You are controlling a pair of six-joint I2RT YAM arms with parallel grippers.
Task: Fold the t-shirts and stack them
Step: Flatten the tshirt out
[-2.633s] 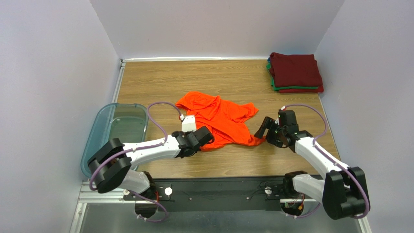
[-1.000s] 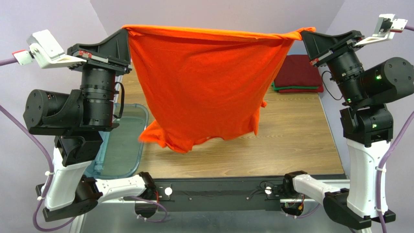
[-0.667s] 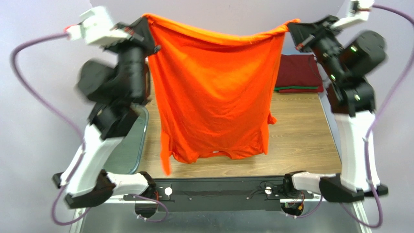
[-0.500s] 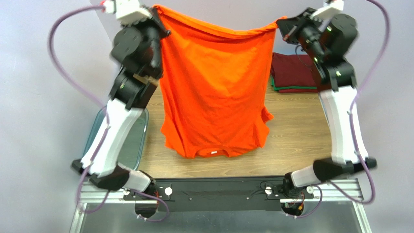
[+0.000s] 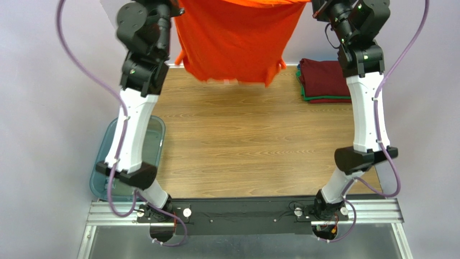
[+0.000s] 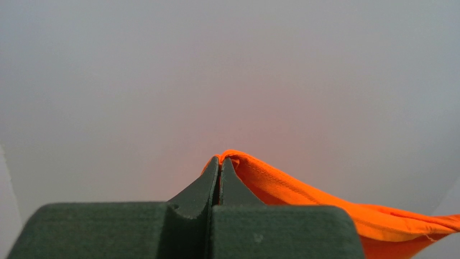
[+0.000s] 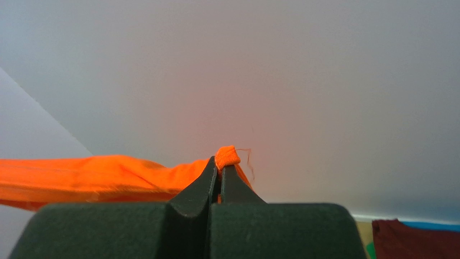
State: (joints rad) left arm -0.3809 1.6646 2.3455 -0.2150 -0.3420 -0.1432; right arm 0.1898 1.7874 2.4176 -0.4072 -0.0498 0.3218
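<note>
Left gripper [image 6: 220, 159]: clenched on one top corner of the orange t-shirt [image 5: 237, 38], high above the table [image 5: 243, 145].
Right gripper [image 7: 218, 161]: pinched shut on the opposite corner.
Orange t-shirt: hangs spread between your arms over the table's far edge, clear of the wood.
Folded stack [image 5: 328, 81]: on the table's far right corner.
Step in hand: spreading the shirt before folding.
Next move: you probably lower both grips together, hem taut, so the cloth lands flat on the table.

**What else you can see**

You have a brown wooden table [image 5: 243, 140] well below both jaws. A see-through blue bin [image 5: 153, 154] sits at its side edge, near the left arm's base. A plain grey wall [image 6: 227, 70] stands just ahead of the jaws. A black bar [image 5: 237, 216] runs along the table's near edge.
</note>
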